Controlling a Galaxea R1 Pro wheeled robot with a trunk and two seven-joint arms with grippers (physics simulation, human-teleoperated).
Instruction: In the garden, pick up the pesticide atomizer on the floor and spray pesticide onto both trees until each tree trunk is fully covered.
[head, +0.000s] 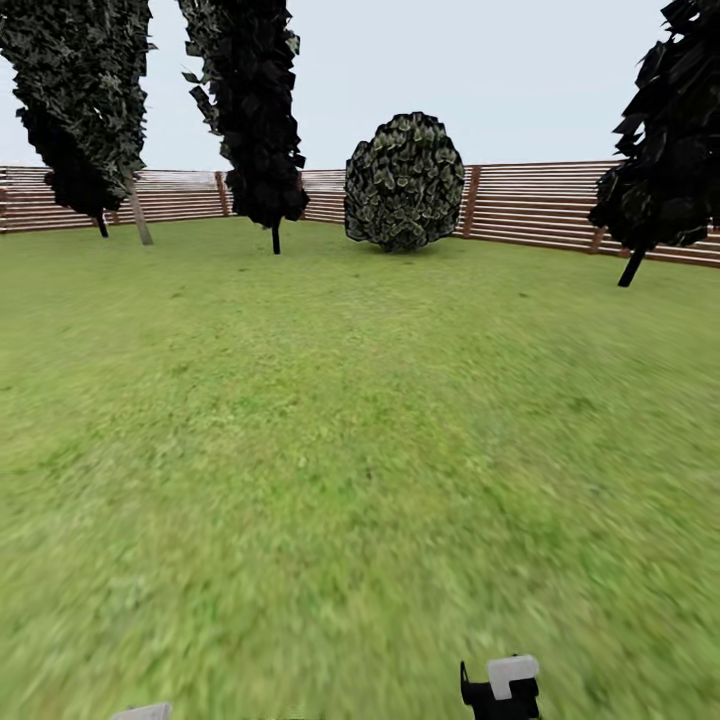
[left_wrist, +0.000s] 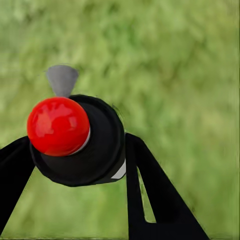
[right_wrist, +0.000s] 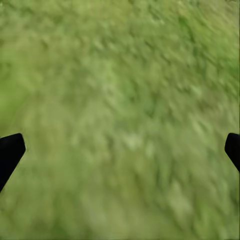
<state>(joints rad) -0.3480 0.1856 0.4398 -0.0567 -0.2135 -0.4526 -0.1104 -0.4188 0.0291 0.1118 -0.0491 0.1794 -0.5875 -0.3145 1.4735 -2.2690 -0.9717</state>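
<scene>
While driving: I see lawn (head: 330, 450), brown fence (head: 560, 210) upper frame.
Left gripper (left_wrist: 75, 165): fingers clenched on pesticide atomizer (left_wrist: 80, 145), red cap centre-left.
Right gripper (right_wrist: 120, 150): fingers spread, holding nothing, frame edges.

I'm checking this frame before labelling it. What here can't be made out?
- Pesticide atomizer, left wrist view: the body is hidden behind its own red-dotted cap, seen end-on in the left claw.
- Right claw, right wrist view: fingertips cut off at both edges.
- Pale trunk, head view: too small to identify.
</scene>
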